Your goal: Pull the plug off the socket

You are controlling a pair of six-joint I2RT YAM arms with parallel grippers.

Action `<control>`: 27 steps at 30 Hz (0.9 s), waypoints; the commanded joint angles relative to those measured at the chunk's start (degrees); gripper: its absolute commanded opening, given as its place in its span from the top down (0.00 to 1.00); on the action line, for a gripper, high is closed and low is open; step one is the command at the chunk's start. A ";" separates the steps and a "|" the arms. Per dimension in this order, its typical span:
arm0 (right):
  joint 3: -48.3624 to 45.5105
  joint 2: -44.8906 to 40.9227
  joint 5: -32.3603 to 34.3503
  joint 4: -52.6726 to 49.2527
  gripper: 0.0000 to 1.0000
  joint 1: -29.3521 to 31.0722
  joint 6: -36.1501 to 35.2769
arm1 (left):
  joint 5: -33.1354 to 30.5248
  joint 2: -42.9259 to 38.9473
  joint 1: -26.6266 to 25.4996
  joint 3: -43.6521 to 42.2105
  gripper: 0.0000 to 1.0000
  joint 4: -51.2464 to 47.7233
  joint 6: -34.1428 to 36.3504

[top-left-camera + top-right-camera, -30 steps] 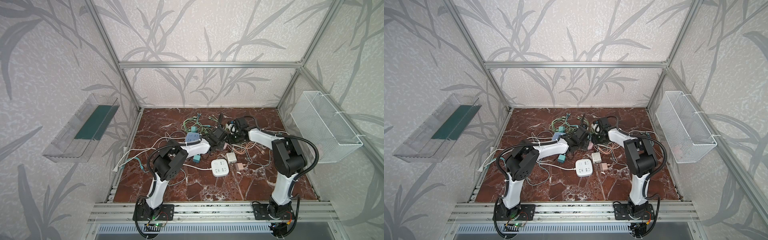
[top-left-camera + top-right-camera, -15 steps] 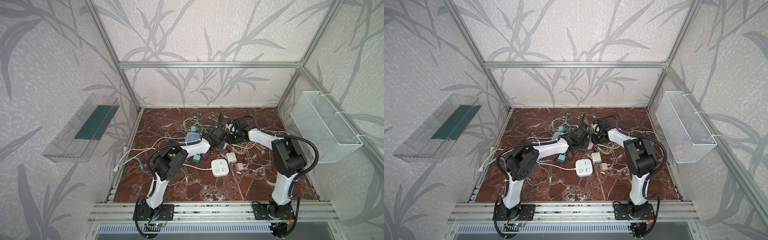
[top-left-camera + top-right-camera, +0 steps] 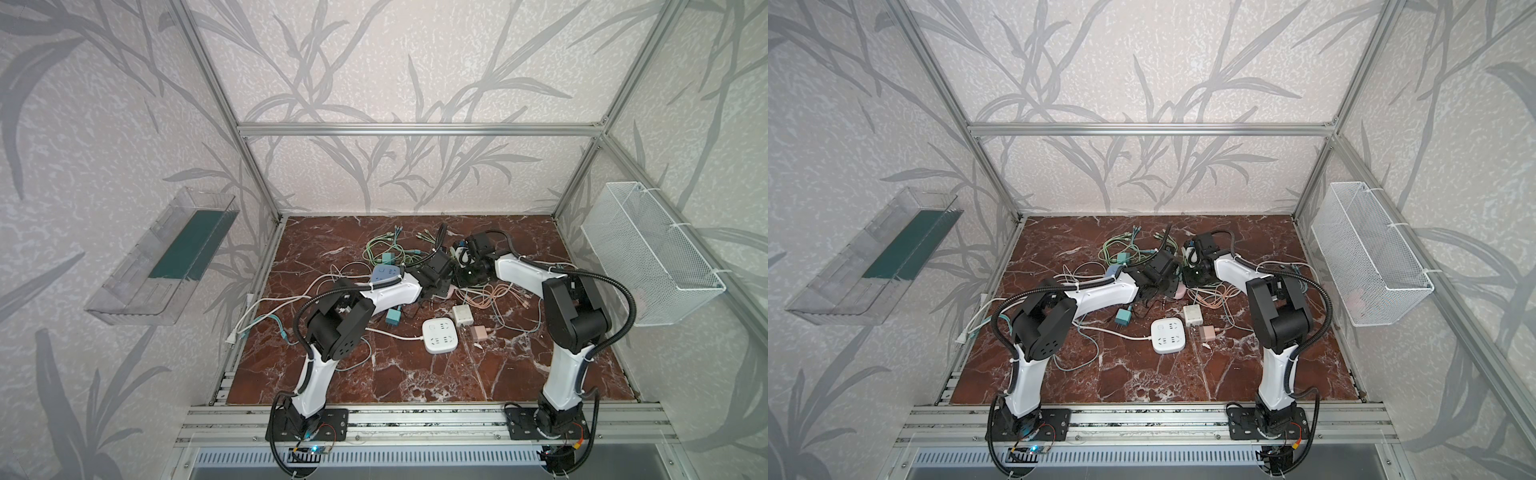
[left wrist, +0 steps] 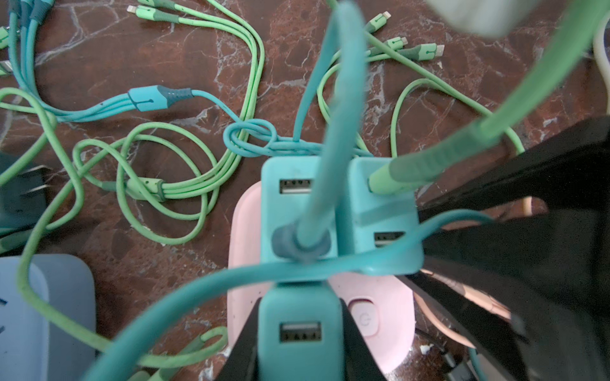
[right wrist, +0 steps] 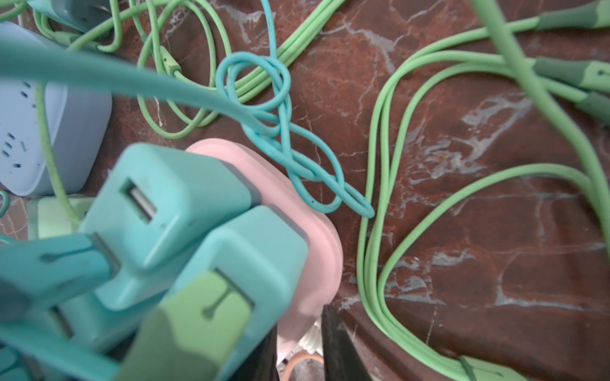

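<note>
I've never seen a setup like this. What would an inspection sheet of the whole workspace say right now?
Surface: red-brown marble tabletop, crowded in the middle.
Job's things: pink power socket with a teal charger plug and two more teal chargers seated in it.
Clutter: white power strip, white charger cube, blue-grey power strip.
Grippers: left gripper shut on the teal charger plug; right gripper shut on the pink power socket's edge.
Cables: teal cable plugged into one charger, green cable into another; loose green cables looped nearby.
Surroundings: clear plastic tray on one wall, white wire basket on the opposite wall.
</note>
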 commanded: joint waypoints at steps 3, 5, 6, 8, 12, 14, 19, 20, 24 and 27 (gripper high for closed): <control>0.25 3.23 2.22 -5.84 0.75 0.80 -1.50 | 0.71 -1.09 -0.33 3.34 0.87 5.01 -0.53; 0.41 3.32 2.33 -6.10 0.75 0.80 -1.51 | 0.48 -0.83 -0.43 3.55 0.87 5.11 0.56; 0.52 3.38 2.39 -6.27 0.75 0.80 -1.51 | 0.67 -0.62 -0.43 3.56 0.87 5.33 1.00; 0.78 3.66 2.62 -6.58 0.75 0.87 -1.55 | 0.69 -0.15 -0.67 3.47 0.87 5.83 2.22; 1.69 3.94 3.49 -7.69 0.75 1.06 -2.24 | 1.90 0.73 -0.87 3.50 0.87 7.01 3.66; 2.51 3.98 4.26 -8.59 0.75 1.06 -2.82 | 3.14 0.95 -0.87 3.12 0.87 8.57 3.98; 4.19 4.33 4.42 -10.05 0.75 1.06 -3.55 | 4.46 2.35 -1.01 5.53 0.87 7.30 4.33; 4.36 4.50 4.46 -10.36 0.75 1.06 -3.72 | 4.45 2.62 -1.10 5.82 0.87 7.31 4.49; 4.48 4.81 5.01 -10.74 0.75 1.06 -4.14 | 4.38 2.44 -1.31 6.03 0.87 7.36 4.80; 4.29 4.76 5.58 -10.93 0.75 1.06 -4.59 | 6.75 1.33 -0.84 5.67 0.87 8.38 3.45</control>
